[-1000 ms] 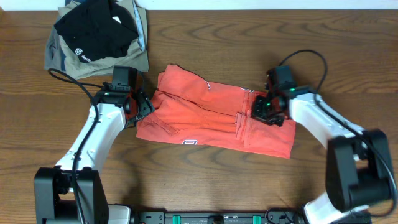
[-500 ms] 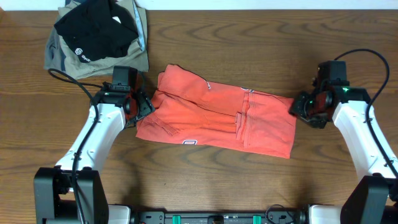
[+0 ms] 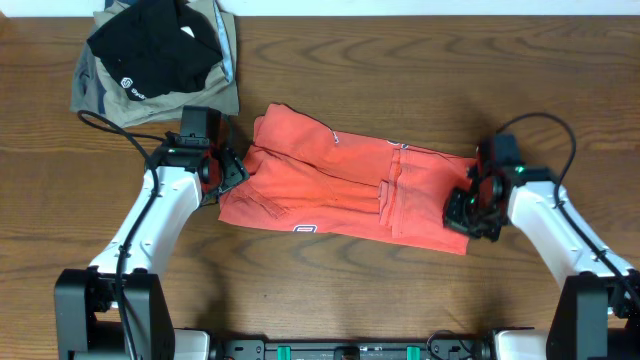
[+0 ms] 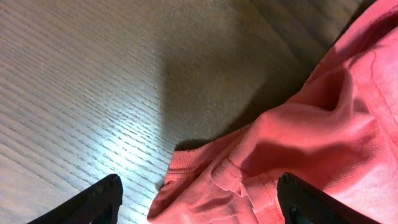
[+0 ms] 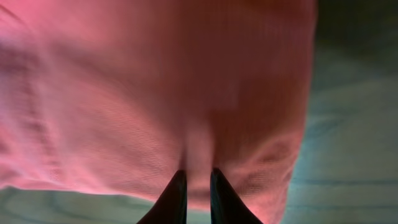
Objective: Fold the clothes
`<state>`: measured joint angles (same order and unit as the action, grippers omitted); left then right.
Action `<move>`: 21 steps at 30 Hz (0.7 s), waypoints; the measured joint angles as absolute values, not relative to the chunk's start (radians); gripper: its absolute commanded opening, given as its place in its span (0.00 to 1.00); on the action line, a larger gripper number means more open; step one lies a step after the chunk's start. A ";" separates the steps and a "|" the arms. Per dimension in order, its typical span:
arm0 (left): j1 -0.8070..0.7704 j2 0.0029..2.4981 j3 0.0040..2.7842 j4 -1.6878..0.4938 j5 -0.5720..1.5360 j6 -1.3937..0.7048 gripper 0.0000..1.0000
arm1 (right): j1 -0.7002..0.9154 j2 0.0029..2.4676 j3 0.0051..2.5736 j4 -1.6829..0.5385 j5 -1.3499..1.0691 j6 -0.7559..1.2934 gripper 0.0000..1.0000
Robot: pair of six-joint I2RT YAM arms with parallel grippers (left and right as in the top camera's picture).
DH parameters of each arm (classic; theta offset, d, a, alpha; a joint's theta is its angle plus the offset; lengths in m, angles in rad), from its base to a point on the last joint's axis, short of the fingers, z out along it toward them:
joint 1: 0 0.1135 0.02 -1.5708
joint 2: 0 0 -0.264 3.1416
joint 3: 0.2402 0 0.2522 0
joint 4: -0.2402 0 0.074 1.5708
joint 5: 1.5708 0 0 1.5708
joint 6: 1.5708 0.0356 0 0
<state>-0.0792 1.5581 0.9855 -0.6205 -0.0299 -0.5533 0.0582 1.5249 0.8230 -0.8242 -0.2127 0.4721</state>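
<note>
Table (image 3: pixel 330 285): wood-grained; everything is laid on it.
T-shirt (image 3: pixel 340 180): red-orange, spread rumpled at the middle, between the arms.
Khaki-grey garment (image 3: pixel 95 95): folded at the far left corner.
Black garment (image 3: pixel 150 45): laid on top of it.
Left gripper (image 4: pixel 199 193): held over the shirt's left edge, jaws spread wide, nothing gripped.
Right gripper (image 5: pixel 198 182): set at the shirt's right edge, jaws nearly shut, nothing gripped.

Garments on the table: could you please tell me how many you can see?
3. A red-orange T-shirt lies mid-table; a black garment sits on a khaki-grey garment at the far left corner. More may be hidden within that pile.
</note>
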 measured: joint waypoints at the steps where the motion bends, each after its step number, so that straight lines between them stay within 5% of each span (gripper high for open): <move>1: -0.079 1.558 0.986 -0.621 -0.030 -0.553 0.81 | 0.060 1.525 0.801 -0.810 -0.211 0.478 0.09; 3: -0.079 1.558 0.985 -0.621 -0.030 -0.553 0.81 | 0.066 1.525 0.752 -0.788 -0.214 0.494 0.01; 16: -0.079 1.558 0.982 -0.621 -0.030 -0.553 0.81 | 0.065 1.492 0.837 -0.962 -0.187 0.530 0.04; 17: -0.079 1.558 0.982 -0.621 -0.030 -0.553 0.81 | 0.065 1.481 0.860 -0.983 -0.177 0.531 0.10; 18: -0.079 1.558 0.982 -0.621 -0.030 -0.553 0.81 | 0.065 1.464 0.891 -1.007 -0.155 0.533 0.29; 20: -0.079 1.558 0.982 -0.621 -0.030 -0.553 0.81 | 0.065 1.433 0.944 -1.042 -0.111 0.535 0.99; 21: -0.079 1.558 0.981 -0.621 -0.030 -0.553 0.81 | 0.062 1.422 0.963 -1.053 -0.091 0.534 0.99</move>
<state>-0.0792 1.5581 0.9813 -0.6209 -0.0299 -0.5533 0.0616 1.4223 0.9634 -1.0531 -0.0910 0.5339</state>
